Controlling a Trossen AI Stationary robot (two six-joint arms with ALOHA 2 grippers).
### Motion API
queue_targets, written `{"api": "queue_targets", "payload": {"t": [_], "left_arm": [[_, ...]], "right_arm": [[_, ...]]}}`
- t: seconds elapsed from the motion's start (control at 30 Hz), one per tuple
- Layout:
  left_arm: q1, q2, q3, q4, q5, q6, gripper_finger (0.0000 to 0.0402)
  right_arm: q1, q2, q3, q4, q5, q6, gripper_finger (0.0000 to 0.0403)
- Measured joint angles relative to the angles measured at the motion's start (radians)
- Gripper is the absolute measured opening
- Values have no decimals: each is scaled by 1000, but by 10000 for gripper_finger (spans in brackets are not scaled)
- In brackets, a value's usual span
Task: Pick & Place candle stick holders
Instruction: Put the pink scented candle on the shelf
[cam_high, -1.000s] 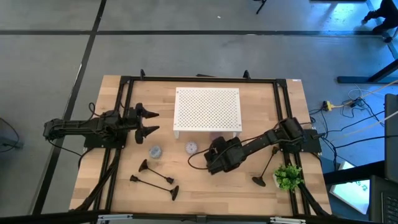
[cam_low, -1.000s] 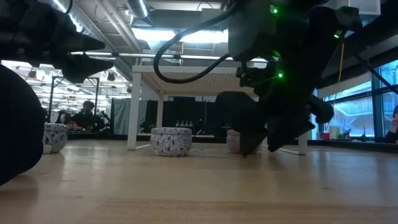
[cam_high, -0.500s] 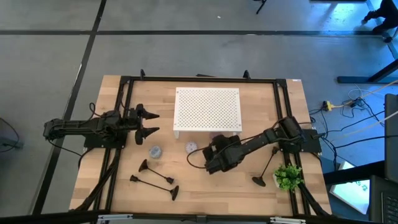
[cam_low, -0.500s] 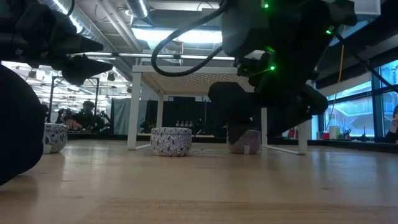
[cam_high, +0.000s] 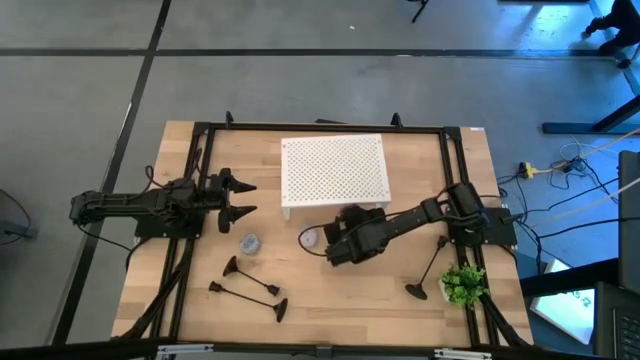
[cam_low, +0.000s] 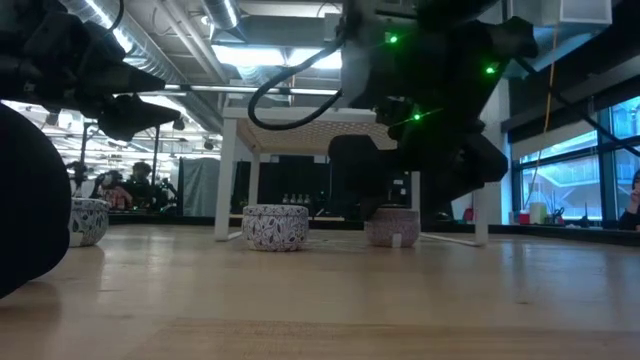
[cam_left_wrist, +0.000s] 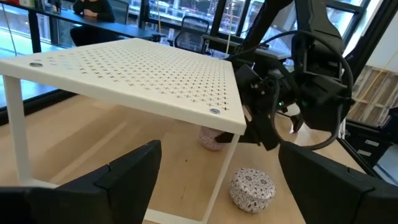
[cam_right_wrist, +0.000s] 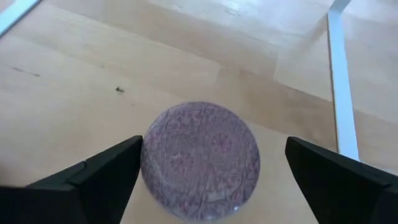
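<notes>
Black candle stick holders lie on their sides on the table: two near the front left (cam_high: 248, 288) and one at the front right (cam_high: 430, 268), its round base (cam_high: 418, 291) beside the plant. No gripper touches them. My right gripper (cam_high: 330, 241) hangs open just above a pinkish patterned tin (cam_right_wrist: 200, 160), with one finger on either side of it and apart from it. The tin stands on the table near the shelf's leg (cam_low: 393, 227). My left gripper (cam_high: 241, 197) is open and empty at the table's left, pointing toward the shelf.
A white perforated shelf (cam_high: 333, 168) stands at the far middle, right behind my right gripper. A blue-white patterned tin (cam_high: 249, 243) sits left of the pinkish one. A small green plant (cam_high: 462, 284) stands at the front right. Black frame rails run along both table sides.
My right gripper has risen off the table and gone toward the far edge, until it is over the pinkish tin. The white shelf has shifted a little toward the far edge.
</notes>
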Motion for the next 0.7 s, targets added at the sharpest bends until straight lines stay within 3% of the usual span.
{"api": "queue_targets", "payload": {"t": [0.3, 0.7], "left_arm": [[0, 0, 0, 0, 0, 0, 322], [0, 0, 0, -6, 24, 1, 322]], "right_arm": [[-43, -2, 0, 92, -59, -102, 395], [-86, -2, 0, 91, -129, -161, 395]]}}
